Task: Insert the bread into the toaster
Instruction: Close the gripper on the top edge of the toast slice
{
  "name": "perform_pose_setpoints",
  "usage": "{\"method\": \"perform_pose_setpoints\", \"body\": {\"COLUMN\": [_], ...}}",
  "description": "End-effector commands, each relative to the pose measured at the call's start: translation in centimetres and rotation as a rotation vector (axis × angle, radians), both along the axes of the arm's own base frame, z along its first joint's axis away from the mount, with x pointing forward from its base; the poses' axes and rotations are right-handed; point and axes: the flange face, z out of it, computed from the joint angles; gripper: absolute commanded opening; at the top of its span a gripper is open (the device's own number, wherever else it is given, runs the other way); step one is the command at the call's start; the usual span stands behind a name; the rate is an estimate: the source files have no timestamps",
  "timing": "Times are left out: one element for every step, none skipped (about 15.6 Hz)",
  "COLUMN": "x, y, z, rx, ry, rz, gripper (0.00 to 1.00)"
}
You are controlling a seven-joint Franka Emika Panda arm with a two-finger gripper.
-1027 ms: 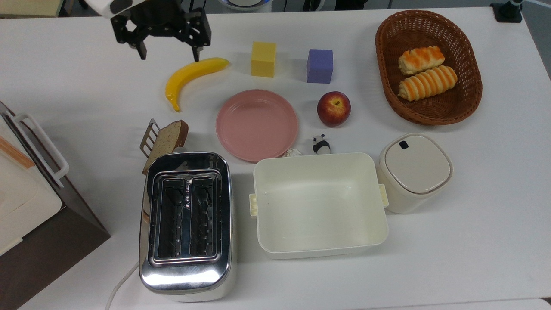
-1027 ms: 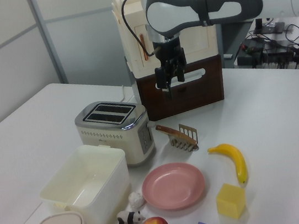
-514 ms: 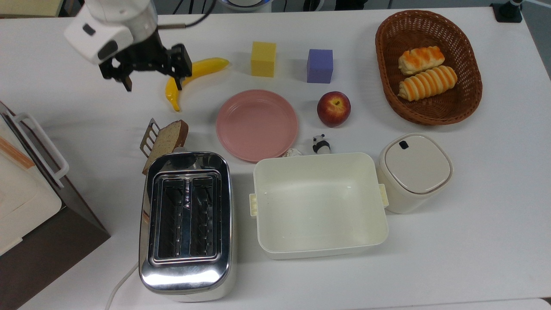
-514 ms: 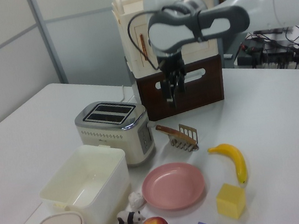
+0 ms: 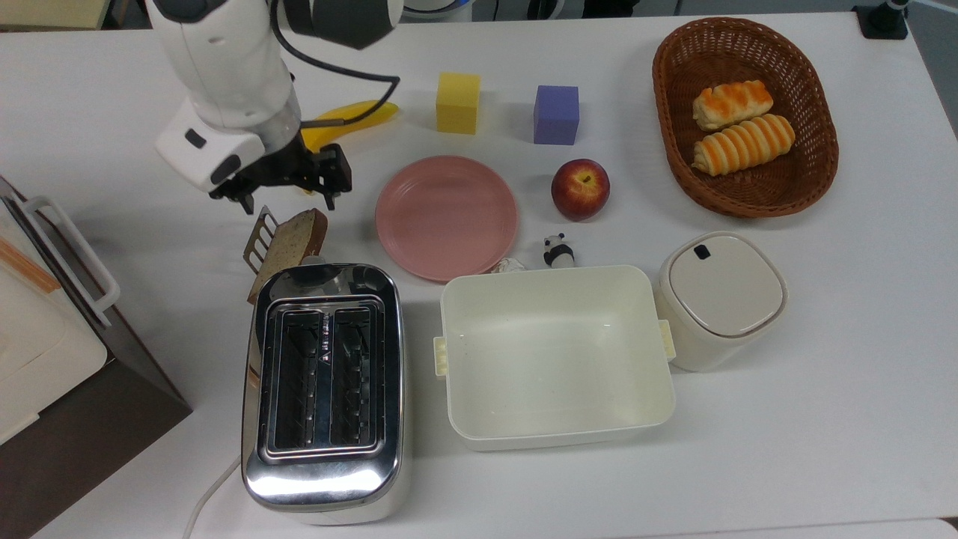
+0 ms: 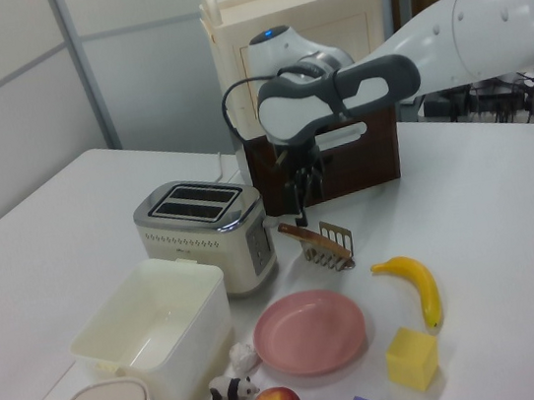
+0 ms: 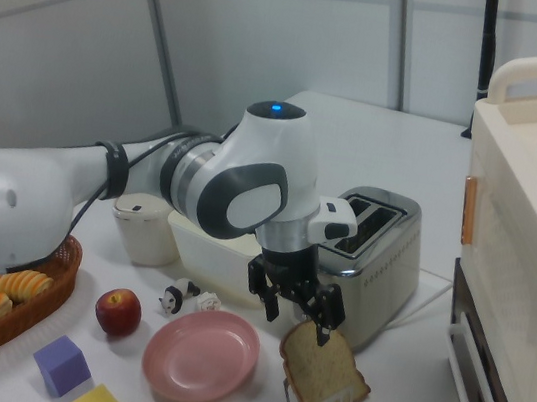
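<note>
- The bread (image 5: 293,241) stands tilted in a small metal rack (image 5: 258,238), leaning toward the toaster; in the right view the slice (image 7: 324,369) shows its flat tan face and brown crust.
- The rack with the bread is on the white table (image 5: 823,419), just beside the short end of the toaster (image 5: 323,389), on its far side in the top view.
- The toaster is chrome; its two dark slots point upward and hold nothing. A white cord (image 5: 209,494) leaves it at the bottom of the top view.
- The gripper (image 5: 287,196) hangs directly above the bread, its fingers spread wide with nothing between them. In the right view one fingertip (image 7: 324,333) is close to the top crust, but I cannot tell if it touches.
- In the left view the gripper (image 6: 302,200) is just above the rack (image 6: 325,244).
- The banana (image 5: 352,118) lies behind the arm in the top view, partly covered by it.
- The pink plate (image 5: 447,217) is on the top view's right of the bread, and the cream tub (image 5: 555,355) is beside the toaster.
- Further away are an apple (image 5: 580,188), a yellow cube (image 5: 458,102), a purple cube (image 5: 557,114) and a wicker basket (image 5: 812,112) with two rolls (image 5: 741,126).
</note>
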Motion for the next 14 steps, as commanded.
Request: {"method": "perform_pose_setpoints", "body": {"x": [0.9,1.2,1.4,1.5,1.5,1.4,1.4,1.4,1.4,1.2,0.9,0.7,0.5,0.3], "y": [1.6,2.2,2.7,2.8,2.7,2.6,2.4,2.1,1.7,0.9,-0.4,-1.0,-1.8,-2.4], "z": [-2.3,-2.9,-3.1,-3.8,-3.9,-3.9,-3.6,-3.4,-3.2,-3.0,-2.3,-1.8,-1.3,-0.6], "rx": [-0.036,-0.040,-0.041,-0.041,-0.045,-0.050,-0.053,-0.054,-0.055,-0.055,-0.055,-0.057,-0.059,-0.060], "ry": [-0.013,-0.011,-0.015,-0.009,-0.006,-0.005,-0.009,-0.010,-0.013,-0.010,-0.014,-0.020,-0.025,-0.033], "rz": [-0.006,-0.003,0.001,0.003,0.006,0.015,0.017,0.014,0.021,0.029,0.029,0.024,0.012,0.008], "gripper": [1.00,1.00,0.99,0.89,0.68,0.46,0.26,0.12,0.03,0.00,0.00,0.00,0.00,0.00]}}
